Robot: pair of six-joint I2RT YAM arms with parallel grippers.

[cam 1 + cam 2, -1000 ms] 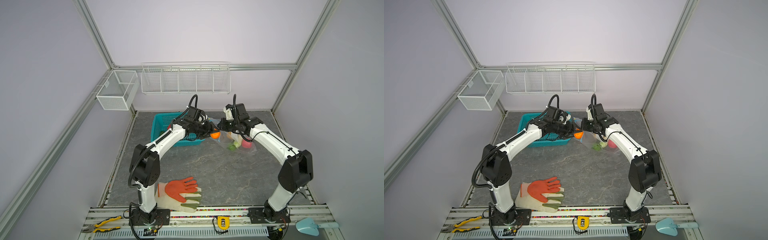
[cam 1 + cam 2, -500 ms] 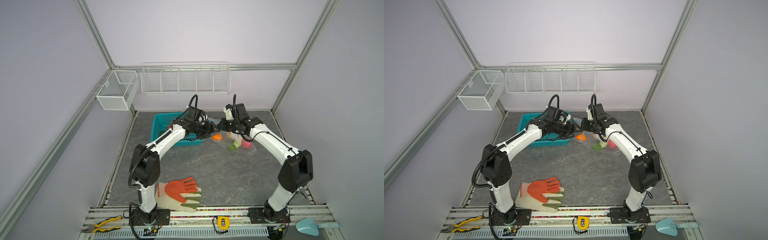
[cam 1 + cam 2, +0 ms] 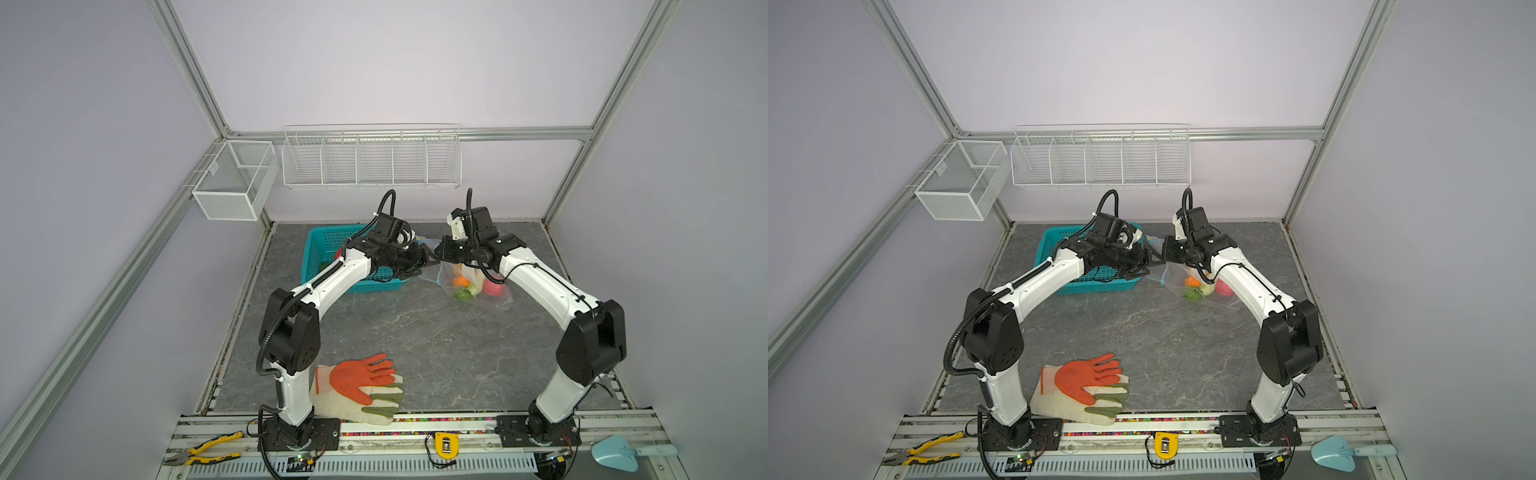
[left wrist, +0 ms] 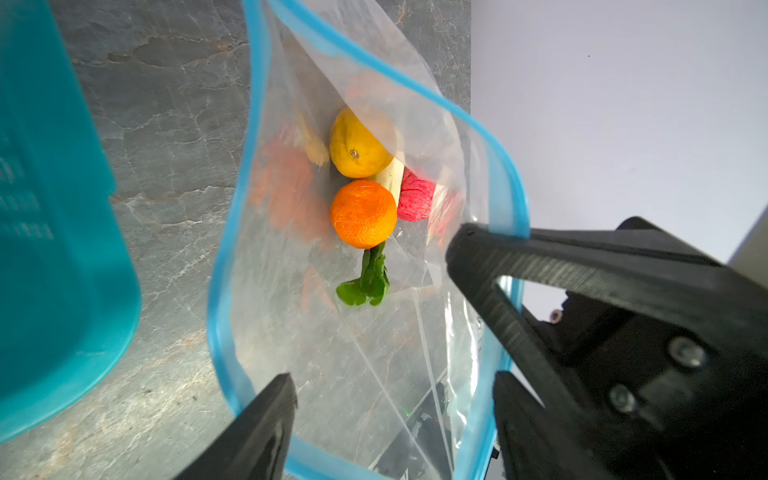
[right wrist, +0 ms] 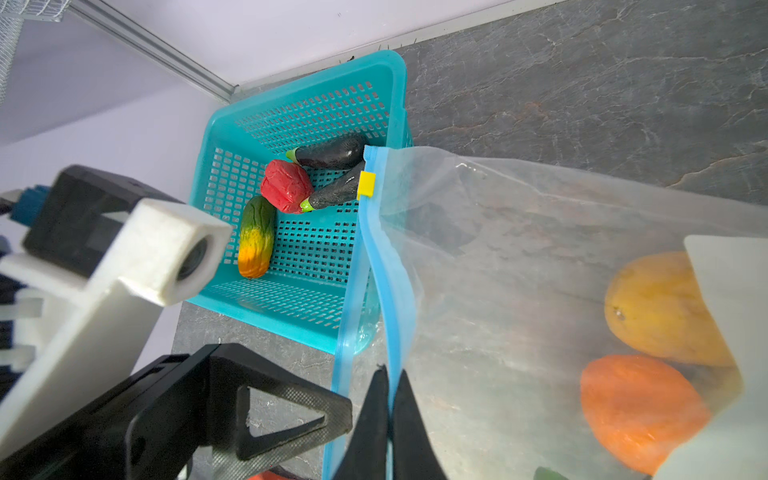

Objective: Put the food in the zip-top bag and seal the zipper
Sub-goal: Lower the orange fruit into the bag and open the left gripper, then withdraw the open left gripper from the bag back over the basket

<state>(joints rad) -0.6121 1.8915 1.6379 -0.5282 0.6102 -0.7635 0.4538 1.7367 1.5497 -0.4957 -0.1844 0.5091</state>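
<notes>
The clear zip-top bag hangs with its mouth held wide. My right gripper is shut on the light blue zipper, whose yellow slider tab sits at the far end. Inside the bag lie an orange, a yellow fruit, a pink-red piece and a green piece. My left gripper stands open and empty just over the bag's mouth. In both top views the two grippers meet above the bag. More food lies in the basket: a red piece, dark aubergines and a green-orange cucumber.
The teal perforated basket stands at the back left, close beside the bag. Orange-and-white gloves lie at the table's front edge. Pliers, a yellow tape measure and a blue scoop rest on the front rail. Wire baskets hang on the walls.
The orange that sat between my left gripper's fingers has dropped into the bag beside the other pieces. The left gripper's jaws now stand empty. The right arm has held still.
</notes>
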